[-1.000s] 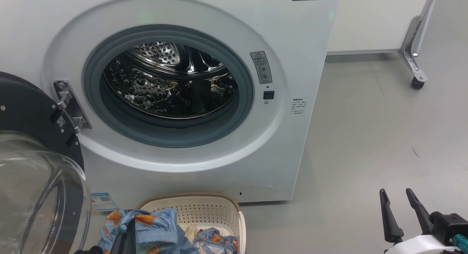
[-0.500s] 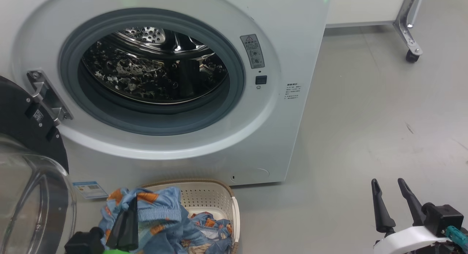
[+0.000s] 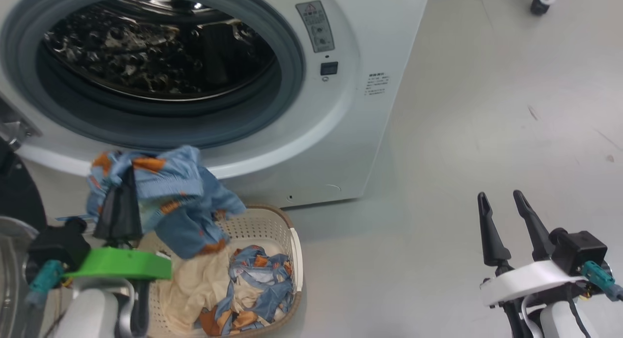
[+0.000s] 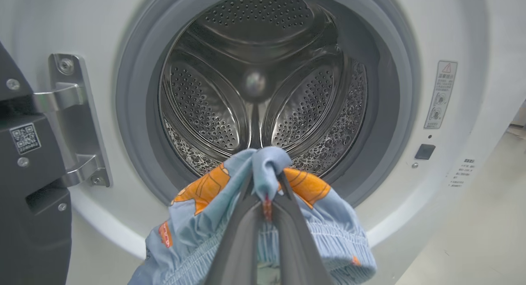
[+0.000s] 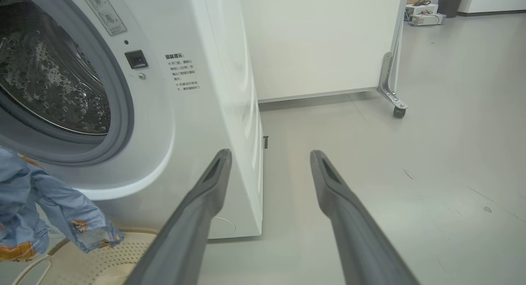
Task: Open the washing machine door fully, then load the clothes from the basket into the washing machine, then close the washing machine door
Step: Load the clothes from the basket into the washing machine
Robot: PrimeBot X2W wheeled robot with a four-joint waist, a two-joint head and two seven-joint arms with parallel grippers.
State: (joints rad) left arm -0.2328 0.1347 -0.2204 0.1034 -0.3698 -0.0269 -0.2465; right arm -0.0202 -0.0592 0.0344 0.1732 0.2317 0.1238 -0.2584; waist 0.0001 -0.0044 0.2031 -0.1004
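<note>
Grey floor spreads lower right, where the right claw hangs spread, empty. Lower left, the left claw pinches a light-blue cartoon-print garment above the cream perforated basket, more clothes lying inside. Beyond, the black-rimmed door of the white washing machine stands open, its steel drum empty: loading is barely begun.

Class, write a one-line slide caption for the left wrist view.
Left gripper shut on a light-blue printed garment, held before the empty steel drum.
</note>
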